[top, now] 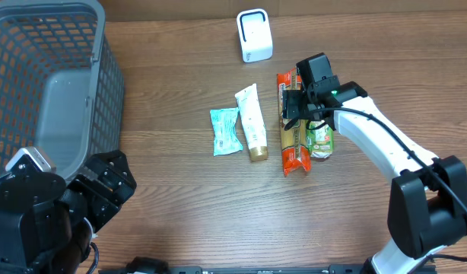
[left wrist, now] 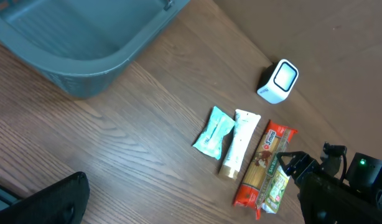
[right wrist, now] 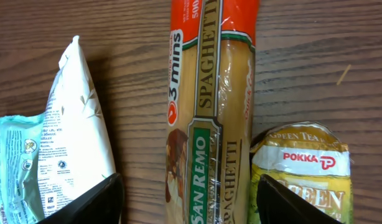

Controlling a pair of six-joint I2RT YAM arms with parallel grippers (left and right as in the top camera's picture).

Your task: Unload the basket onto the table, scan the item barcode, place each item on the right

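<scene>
Spaghetti pack (top: 293, 146) lies flat on the wood-grain table (top: 180, 221), one end pointing toward the white scanner (top: 254, 35) but apart from it. A green tea pouch (top: 320, 138) sits just beside it on one flank, a tube (top: 252, 122) and teal packet (top: 226, 131) on the other. Right gripper (top: 300, 109) hangs over the pack's upper half, fingers spread to either side and clear of the wrap, so nothing looks lifted or scanned yet; grasp, carry and showing the barcode all remain, by my reading. Left gripper (top: 104, 183) sits wide apart and empty near the grey basket (top: 112, 84); no room shows beyond the tabletop.
</scene>
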